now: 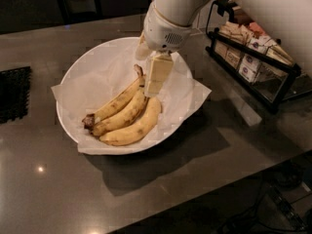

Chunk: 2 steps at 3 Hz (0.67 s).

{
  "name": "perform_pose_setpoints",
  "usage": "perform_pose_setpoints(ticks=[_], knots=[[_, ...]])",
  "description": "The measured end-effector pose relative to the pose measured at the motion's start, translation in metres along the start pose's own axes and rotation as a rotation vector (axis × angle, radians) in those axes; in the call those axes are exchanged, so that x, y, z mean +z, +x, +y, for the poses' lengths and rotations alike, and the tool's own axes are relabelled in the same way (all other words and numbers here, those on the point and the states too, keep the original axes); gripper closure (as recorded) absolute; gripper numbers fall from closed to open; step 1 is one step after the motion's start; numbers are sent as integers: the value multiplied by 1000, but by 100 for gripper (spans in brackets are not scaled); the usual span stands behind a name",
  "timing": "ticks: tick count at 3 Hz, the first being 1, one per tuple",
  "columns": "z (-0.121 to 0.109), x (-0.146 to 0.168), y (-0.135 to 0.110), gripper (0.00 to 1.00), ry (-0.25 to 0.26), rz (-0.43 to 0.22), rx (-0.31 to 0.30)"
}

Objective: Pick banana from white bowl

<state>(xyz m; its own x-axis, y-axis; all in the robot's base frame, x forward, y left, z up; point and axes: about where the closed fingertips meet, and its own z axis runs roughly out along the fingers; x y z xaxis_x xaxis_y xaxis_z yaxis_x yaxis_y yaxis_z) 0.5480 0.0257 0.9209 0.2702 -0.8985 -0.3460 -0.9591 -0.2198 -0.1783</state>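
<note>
The gripper point(155, 86) hangs inside the white bowl point(92, 57), at the upper tips of the banana point(117, 108) pair; it is open. The pair lies across the bowl's middle, touching a plumper single banana point(136, 128). A grab here may catch that one too, or drag the paper liner point(190, 94).

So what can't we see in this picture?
- The banana: in the camera view its right end is hidden by the gripper, which hangs over the right part of the white bowl.
- White bowl: the arm covers part of the far rim.
- Black mat: cut off by the left edge.
- Rack: the packet words are too small to read.
</note>
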Motion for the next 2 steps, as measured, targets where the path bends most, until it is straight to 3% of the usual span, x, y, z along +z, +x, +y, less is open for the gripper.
perform_pose_setpoints(ticks=[2], knots=[[17,28,4,31,-68,-8,12]])
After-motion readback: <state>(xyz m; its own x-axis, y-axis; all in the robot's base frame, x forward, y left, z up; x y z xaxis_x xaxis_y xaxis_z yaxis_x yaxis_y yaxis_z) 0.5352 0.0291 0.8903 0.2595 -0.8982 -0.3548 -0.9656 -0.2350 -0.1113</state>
